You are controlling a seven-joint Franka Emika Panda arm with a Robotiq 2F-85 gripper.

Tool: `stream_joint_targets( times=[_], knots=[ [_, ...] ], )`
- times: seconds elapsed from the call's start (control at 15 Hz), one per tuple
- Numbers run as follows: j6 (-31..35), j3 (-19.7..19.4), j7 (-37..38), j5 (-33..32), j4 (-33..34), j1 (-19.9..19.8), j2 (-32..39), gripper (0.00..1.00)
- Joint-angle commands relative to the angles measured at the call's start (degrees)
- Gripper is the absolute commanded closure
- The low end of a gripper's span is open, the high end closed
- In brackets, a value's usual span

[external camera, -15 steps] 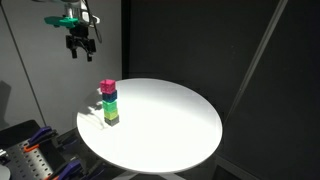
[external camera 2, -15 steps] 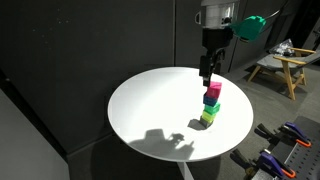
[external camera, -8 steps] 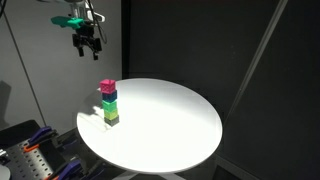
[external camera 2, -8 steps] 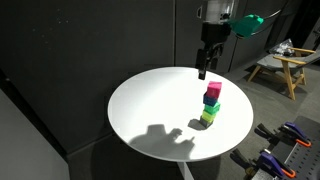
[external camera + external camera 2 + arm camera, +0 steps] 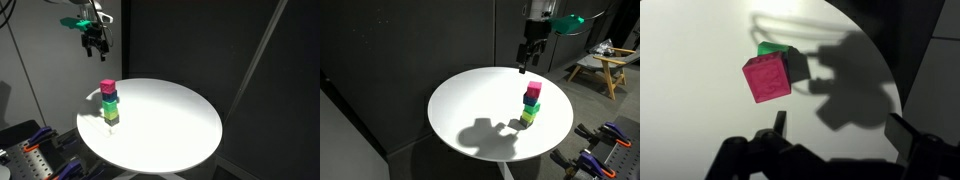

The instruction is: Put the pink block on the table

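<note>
The pink block (image 5: 107, 87) sits on top of a stack of cubes on the white round table (image 5: 170, 125); a blue cube and a yellow-green cube are below it. It also shows in an exterior view (image 5: 533, 90) and in the wrist view (image 5: 767, 78). My gripper (image 5: 96, 42) hangs high above the stack, a little to the side, open and empty. It shows in an exterior view (image 5: 526, 62) and in the wrist view (image 5: 840, 130), with its two fingers wide apart.
Dark curtains surround the table (image 5: 470, 105). Clamps lie on a bench at the lower edge (image 5: 35, 150). A wooden chair (image 5: 603, 68) stands behind. A green cube edge (image 5: 770, 50) peeks from under the pink block.
My gripper has shifted sideways, nearer to a spot above the stack. The blocks have not moved.
</note>
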Motion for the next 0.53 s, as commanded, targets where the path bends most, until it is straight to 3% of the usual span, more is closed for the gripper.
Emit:
stream_joint_targets(
  times=[0.0,0.47],
  knots=[
    [0.7,-1.1,0.0,1.3,0.3,-1.0,0.7,0.0],
    [4.4,-2.6,-1.1,1.9,-0.8,-2.0,2.7,0.0]
  ],
)
